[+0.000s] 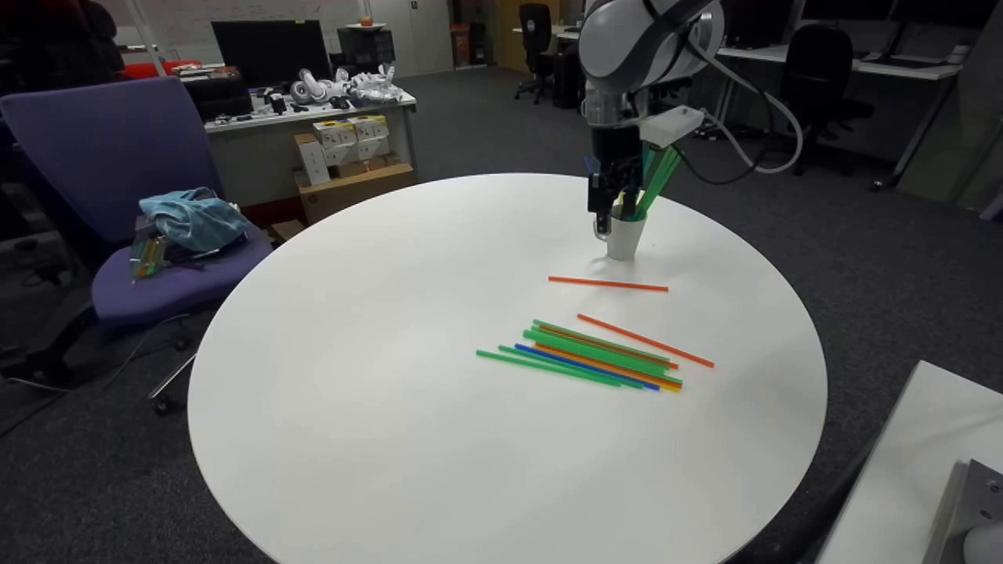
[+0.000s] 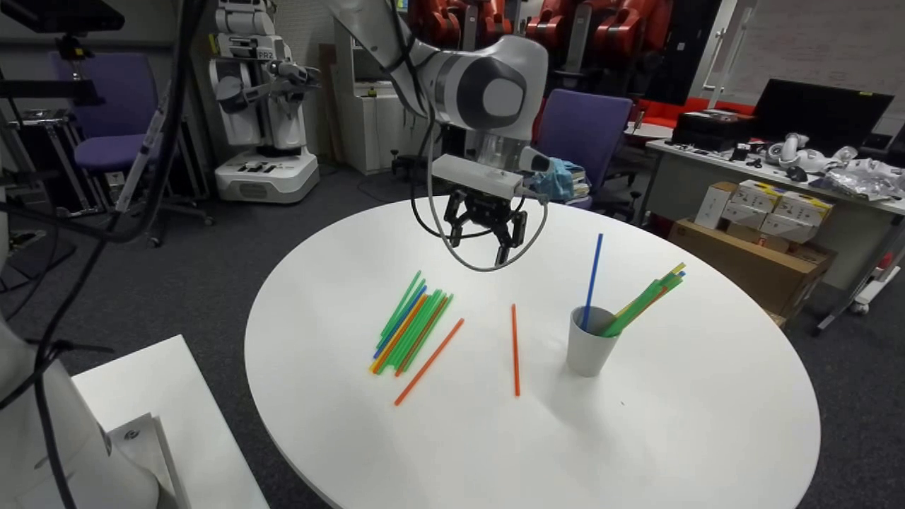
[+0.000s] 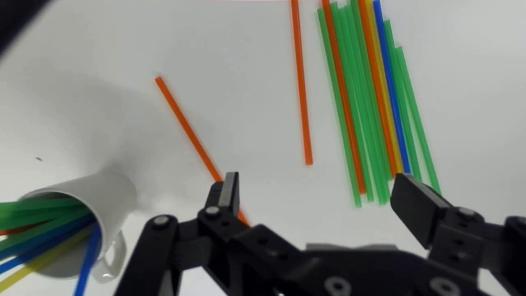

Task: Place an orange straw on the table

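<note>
The arm [image 2: 495, 92] bends down; its gripper [image 3: 318, 193] hangs above the round table [image 1: 353, 352], jaws wide apart. In the wrist view, an orange straw [image 3: 191, 131] lies on the table toward ten o'clock, partly behind one jaw, a second orange straw [image 3: 303, 90] at twelve, the straw bundle [image 3: 365, 102] at one. In an exterior view, the gripper hides part of the mug [image 1: 624, 240]; from the bundle, the table reaches broadly to its nine-o'clock edge. In an exterior view, the mug with the steep blue straw [image 2: 592, 283] stands apart from the gripper, between four and five o'clock.

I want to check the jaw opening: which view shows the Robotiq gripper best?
The wrist view: the Robotiq gripper is closest there, jaws plainly apart, white table visible between them. Both exterior views show it smaller, hanging above the table.
</note>
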Controlling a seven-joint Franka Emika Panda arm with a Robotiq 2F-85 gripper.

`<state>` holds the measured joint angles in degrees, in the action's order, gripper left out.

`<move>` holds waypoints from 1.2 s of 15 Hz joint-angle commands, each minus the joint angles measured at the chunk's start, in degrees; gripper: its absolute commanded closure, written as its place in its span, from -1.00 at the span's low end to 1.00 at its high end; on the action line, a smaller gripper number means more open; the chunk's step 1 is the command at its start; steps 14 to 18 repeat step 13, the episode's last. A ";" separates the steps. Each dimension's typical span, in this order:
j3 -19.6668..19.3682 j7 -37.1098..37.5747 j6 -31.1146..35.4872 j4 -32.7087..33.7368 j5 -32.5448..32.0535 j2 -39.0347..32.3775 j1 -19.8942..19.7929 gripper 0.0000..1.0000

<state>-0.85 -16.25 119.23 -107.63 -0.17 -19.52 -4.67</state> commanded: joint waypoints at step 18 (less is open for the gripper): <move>-4.19 27.07 -0.19 8.20 -1.30 1.14 1.16 -1.00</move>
